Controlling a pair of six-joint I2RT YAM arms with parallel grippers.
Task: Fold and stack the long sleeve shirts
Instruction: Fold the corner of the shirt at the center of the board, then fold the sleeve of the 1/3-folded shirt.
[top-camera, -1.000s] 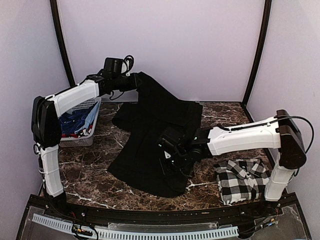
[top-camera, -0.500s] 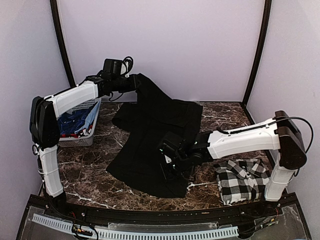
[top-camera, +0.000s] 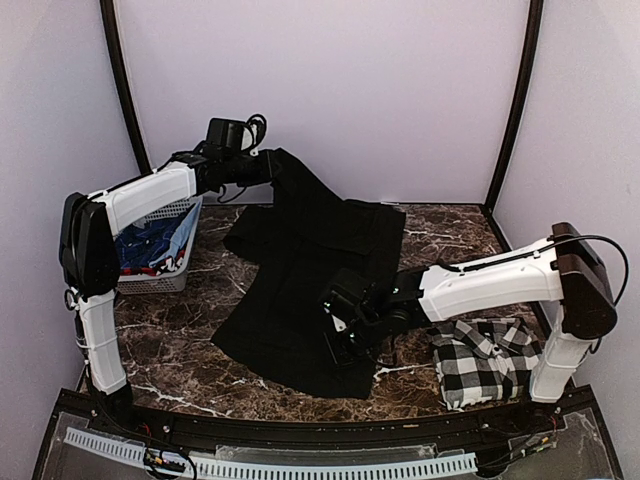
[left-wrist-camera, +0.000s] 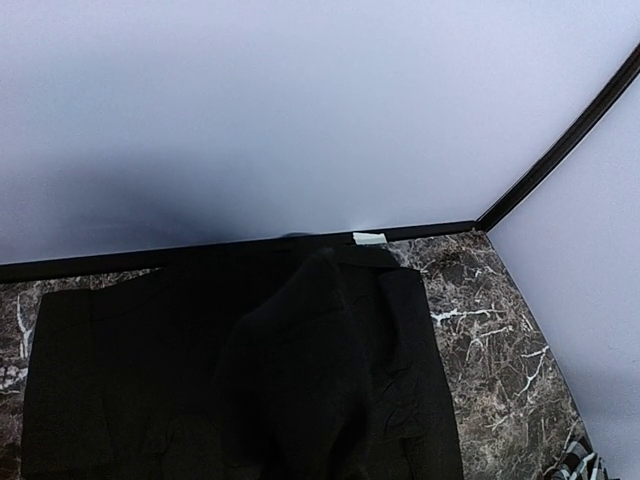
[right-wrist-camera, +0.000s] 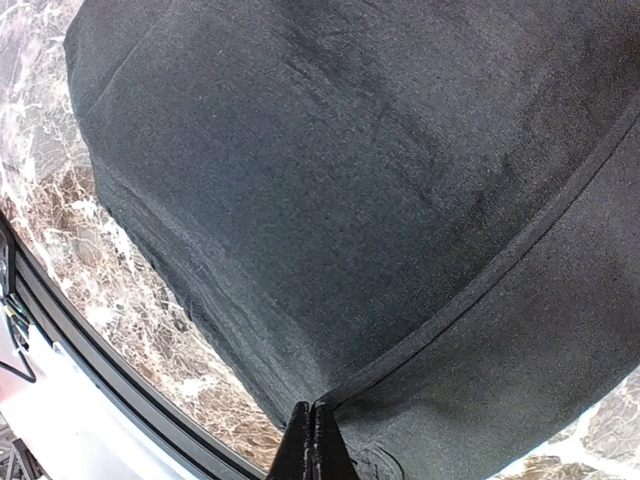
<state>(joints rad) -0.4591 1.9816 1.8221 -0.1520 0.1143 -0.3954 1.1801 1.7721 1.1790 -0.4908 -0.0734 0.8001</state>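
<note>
- The black shirt (top-camera: 300, 260) is only half on the counter (top-camera: 170, 340). Its lower part lies spread over the middle of the marble, and one end is pulled up toward the back wall.
- The left tool (top-camera: 275, 163) is up high at the back-left, clenched on that raised end, and the cloth drapes down from it to the counter.
- The left wrist view looks down the hanging fabric. Its own fingers don't show there, just dark cloth and a small white label (left-wrist-camera: 369, 238) near the back edge of the counter.
- The right tool (top-camera: 342, 348) is down low on the near edge of the black shirt, toward the front of the counter.
- In the right wrist view its fingers (right-wrist-camera: 301, 452) are squeezed tight together, with a seam of the black fabric running straight into the pinch, so it's gripping the shirt's edge.
- The checked shirt (top-camera: 487, 360) sits folded in the near-right corner, by the right arm's base and apart from the black one.
- A white basket (top-camera: 165, 275) sits at the left edge with blue clothes (top-camera: 150, 248) inside.
</note>
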